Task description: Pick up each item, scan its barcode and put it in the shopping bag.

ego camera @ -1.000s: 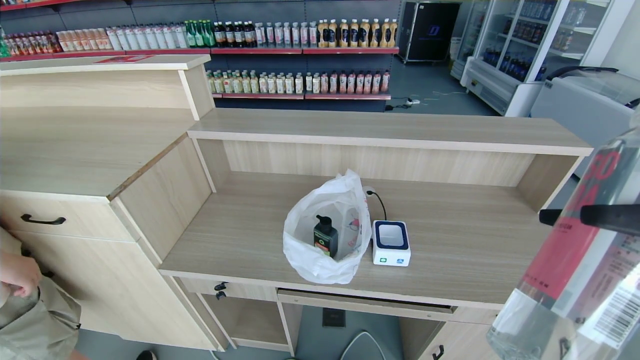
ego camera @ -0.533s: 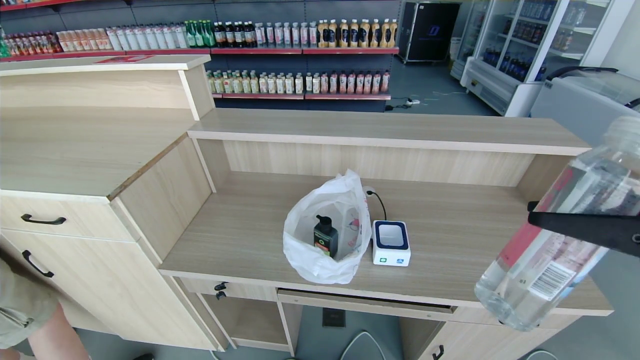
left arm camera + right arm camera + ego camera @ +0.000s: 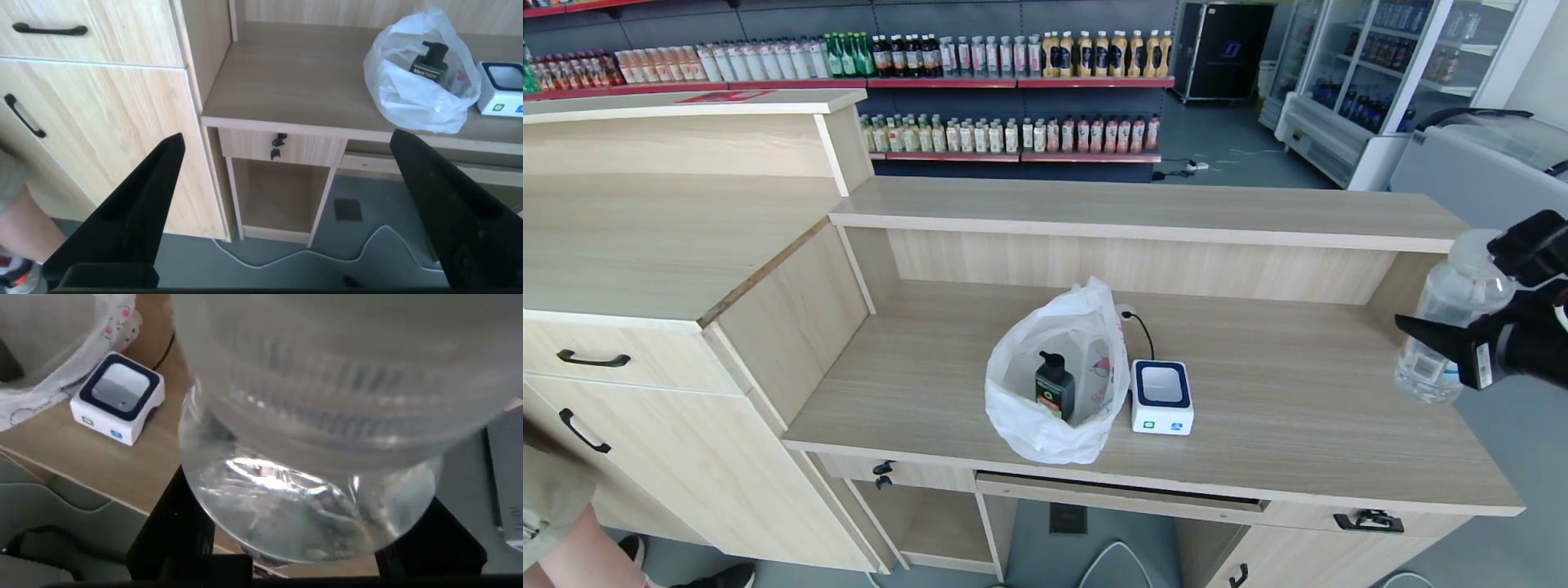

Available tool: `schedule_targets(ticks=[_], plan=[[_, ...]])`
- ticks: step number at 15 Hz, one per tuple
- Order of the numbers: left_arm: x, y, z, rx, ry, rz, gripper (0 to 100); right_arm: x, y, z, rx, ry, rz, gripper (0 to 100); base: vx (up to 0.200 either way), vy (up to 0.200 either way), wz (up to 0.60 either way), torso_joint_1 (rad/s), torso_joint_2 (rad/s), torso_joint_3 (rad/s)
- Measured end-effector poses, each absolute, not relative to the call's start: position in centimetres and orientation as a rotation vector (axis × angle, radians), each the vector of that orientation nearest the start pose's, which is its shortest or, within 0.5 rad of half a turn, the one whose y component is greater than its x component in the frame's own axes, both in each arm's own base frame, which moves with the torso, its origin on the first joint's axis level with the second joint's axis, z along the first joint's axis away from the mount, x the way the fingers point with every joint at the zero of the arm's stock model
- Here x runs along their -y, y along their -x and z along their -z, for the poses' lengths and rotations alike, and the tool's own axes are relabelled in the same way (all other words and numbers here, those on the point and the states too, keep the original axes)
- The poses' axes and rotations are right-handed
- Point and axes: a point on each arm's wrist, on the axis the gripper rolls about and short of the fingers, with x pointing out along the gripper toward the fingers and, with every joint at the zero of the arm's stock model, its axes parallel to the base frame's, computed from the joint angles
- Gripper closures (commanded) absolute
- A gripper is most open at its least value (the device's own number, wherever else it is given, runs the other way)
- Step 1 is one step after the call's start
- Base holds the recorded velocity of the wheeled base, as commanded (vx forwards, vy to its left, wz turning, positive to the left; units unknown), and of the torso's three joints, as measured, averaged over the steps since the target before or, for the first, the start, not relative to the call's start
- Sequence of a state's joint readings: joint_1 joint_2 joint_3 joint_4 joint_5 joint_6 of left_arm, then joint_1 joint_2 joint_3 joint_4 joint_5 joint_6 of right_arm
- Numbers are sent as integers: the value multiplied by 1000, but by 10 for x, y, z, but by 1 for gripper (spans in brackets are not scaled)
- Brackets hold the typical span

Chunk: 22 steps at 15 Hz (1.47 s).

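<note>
A clear water bottle [image 3: 1429, 371] hangs over the right end of the wooden counter [image 3: 1282, 408], with my right gripper [image 3: 1454, 302] shut on it. In the right wrist view the bottle [image 3: 327, 457] sits between the dark fingers [image 3: 176, 539]. At the counter's middle stands a white shopping bag [image 3: 1029, 416] holding a black pump bottle [image 3: 1054, 384]. Just right of the bag is a small white scanner [image 3: 1161, 396]. My left gripper [image 3: 286, 212] is open and holds nothing, low in front of the counter's left side, with the bag [image 3: 421, 90] far ahead of it.
A taller wooden cabinet [image 3: 645, 245] with black drawer handles flanks the counter's left. A raised shelf [image 3: 1143, 208] runs along the counter's back. A black cable [image 3: 1143, 331] leads from the scanner. Store shelves with several drinks and fridges stand behind.
My right gripper has carried the bottle away from the head camera to the counter's right end. A person at the lower left has shifted.
</note>
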State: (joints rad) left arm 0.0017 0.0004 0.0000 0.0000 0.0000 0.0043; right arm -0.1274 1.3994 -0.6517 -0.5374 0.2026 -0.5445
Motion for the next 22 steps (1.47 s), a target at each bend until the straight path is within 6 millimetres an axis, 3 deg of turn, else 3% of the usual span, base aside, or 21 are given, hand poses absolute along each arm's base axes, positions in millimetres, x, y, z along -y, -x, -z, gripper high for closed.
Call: schedule_targets(ticks=[2,6,14,22], plan=[[0,23,-75,0,-5,-2,0,44,-240,-197,-204,608,-56,100,0,0,0,0,0,0],[0,23,-75,0,-5,-1,0,61,-263,-181,-173,708,-6,100,0,0,150,3,1,-1],[0,23,-75,-1,-4,-1,0,68,-295,-148,-135,731,-30,100,0,0,600,4,3,1],[0,23,-75,0,-4,-1,0,74,-334,-121,-97,717,-164,100,0,0,0,0,0,0]])
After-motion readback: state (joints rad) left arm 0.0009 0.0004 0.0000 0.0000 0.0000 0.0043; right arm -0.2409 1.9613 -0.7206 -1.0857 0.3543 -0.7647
